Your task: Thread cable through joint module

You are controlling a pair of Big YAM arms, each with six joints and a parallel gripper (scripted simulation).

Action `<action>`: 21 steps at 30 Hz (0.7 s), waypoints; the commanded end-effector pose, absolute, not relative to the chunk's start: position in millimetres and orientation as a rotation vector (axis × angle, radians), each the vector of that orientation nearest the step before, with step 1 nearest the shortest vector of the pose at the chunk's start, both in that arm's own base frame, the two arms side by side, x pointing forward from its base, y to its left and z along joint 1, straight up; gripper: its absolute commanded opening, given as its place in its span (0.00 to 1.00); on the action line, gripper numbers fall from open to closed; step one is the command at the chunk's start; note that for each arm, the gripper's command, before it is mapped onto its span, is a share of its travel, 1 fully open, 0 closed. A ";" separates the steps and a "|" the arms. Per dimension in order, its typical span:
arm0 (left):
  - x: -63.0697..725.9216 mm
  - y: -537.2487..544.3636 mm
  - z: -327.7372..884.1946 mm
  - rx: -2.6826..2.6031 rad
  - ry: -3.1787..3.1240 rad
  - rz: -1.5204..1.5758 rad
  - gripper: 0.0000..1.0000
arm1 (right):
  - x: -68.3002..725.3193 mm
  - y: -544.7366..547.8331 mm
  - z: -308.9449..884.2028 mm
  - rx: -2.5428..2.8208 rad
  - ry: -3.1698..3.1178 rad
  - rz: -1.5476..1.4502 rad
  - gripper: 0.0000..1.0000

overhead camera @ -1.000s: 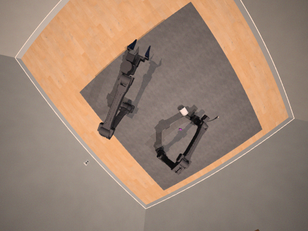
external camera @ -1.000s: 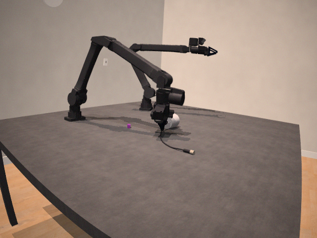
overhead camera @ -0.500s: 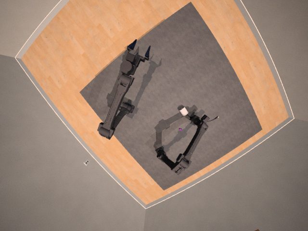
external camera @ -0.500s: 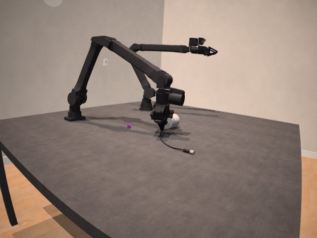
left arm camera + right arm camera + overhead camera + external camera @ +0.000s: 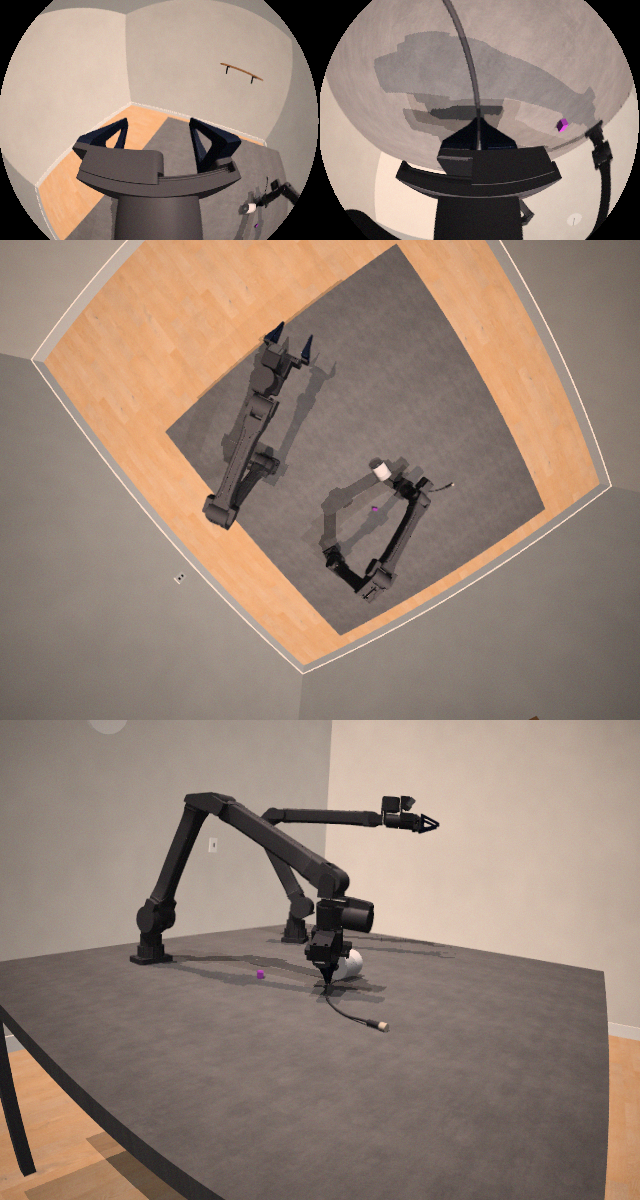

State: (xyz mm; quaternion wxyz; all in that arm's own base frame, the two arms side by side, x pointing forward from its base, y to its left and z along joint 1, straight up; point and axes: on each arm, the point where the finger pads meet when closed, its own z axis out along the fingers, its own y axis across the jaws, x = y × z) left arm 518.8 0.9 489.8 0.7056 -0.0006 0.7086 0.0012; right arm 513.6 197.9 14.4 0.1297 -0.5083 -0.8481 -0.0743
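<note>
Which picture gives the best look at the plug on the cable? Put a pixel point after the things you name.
The exterior view: the plug (image 5: 452, 484) (image 5: 382, 1026) appears largest there, its pale tip clear at the cable's (image 5: 439, 489) (image 5: 341, 1012) (image 5: 468, 55) end. The top view shows only a tiny pale tip. The right wrist view shows cable but no plug; the left wrist view is too small to tell.

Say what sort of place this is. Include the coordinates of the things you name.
Probably a bare robot workroom: two arms on one table (image 5: 439, 369) (image 5: 413, 1092), plain walls (image 5: 77, 601) (image 5: 491, 849) (image 5: 175, 50), and a wood floor (image 5: 155, 317) (image 5: 67, 1133) (image 5: 60, 215).
</note>
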 end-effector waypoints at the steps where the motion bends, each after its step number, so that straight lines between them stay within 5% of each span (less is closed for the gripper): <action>1: 521.9 2.2 501.7 -0.006 1.549 0.004 0.96 | 520.5 215.9 38.5 -1.478 -2.498 -0.283 0.00; 21: 521.9 2.2 501.7 -0.006 1.549 0.003 0.96 | 512.8 230.9 44.3 -1.478 -2.497 -0.286 0.00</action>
